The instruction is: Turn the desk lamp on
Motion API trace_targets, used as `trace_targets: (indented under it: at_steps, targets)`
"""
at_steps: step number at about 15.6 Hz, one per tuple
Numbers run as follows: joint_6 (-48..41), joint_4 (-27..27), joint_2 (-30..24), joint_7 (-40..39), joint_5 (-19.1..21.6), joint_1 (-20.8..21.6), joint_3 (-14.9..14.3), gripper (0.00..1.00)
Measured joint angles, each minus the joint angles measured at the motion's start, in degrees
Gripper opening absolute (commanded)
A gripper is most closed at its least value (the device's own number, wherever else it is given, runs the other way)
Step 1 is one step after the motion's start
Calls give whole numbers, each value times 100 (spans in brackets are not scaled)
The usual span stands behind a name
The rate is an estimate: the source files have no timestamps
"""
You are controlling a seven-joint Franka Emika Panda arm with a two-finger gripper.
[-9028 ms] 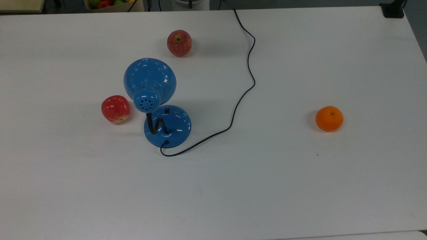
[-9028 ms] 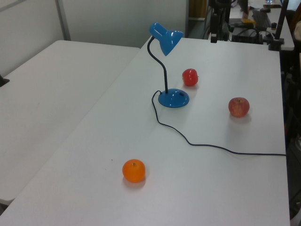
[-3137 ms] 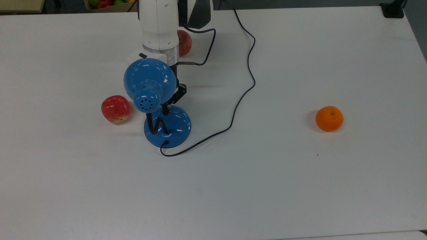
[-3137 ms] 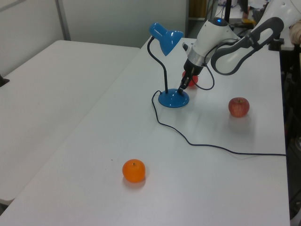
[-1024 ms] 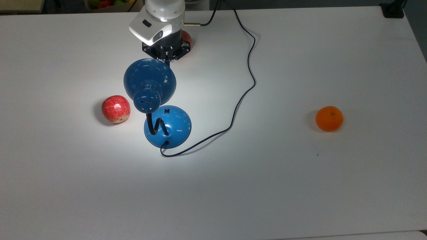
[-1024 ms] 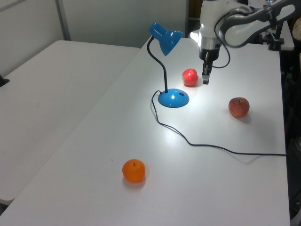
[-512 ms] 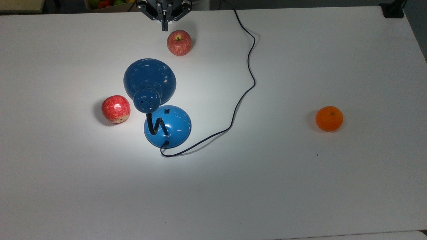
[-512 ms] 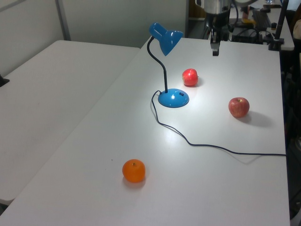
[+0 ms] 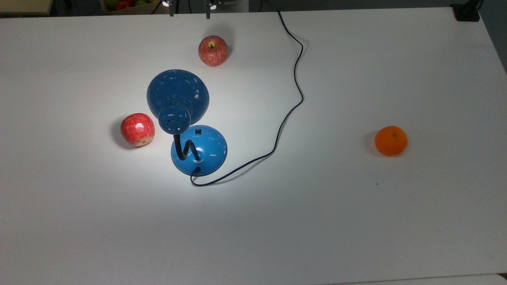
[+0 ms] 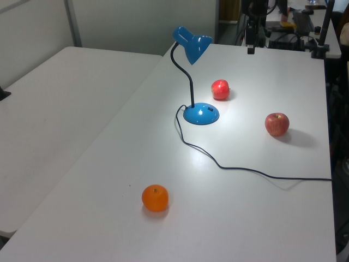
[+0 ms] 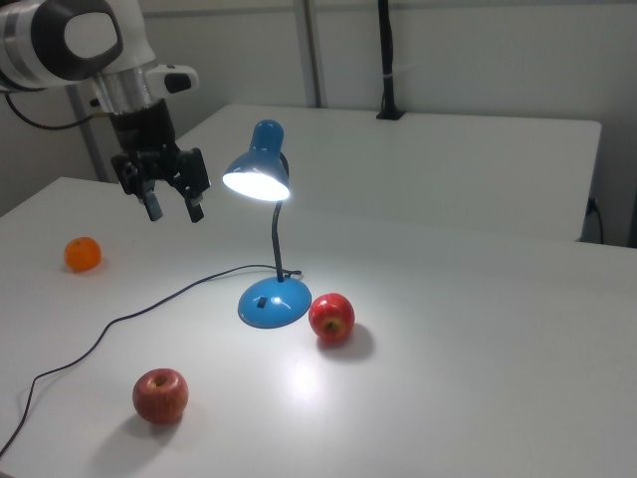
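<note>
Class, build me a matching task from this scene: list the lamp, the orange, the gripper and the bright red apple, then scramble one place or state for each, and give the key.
Things:
1. desk lamp
2. orange
3. gripper
4. bright red apple

States or places:
A. raised above the table, fingers apart
B. beside the lamp's base
C. lit
D. alone, far from the lamp

Pairs: 1-C, 2-D, 3-A, 4-B

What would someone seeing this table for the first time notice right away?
The blue desk lamp near the table's middle is lit, its shade glowing and throwing a bright pool on the white table around its base. A red apple sits close beside the base in that light. In the right view, the open gripper hangs in the air on the right view's left of the shade, holding nothing.
</note>
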Motion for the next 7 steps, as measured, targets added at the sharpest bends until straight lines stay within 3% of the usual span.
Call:
trace_targets:
  at_steps: [7]
  targets:
    - [-10,136,6,40,230,-8,-28,100]
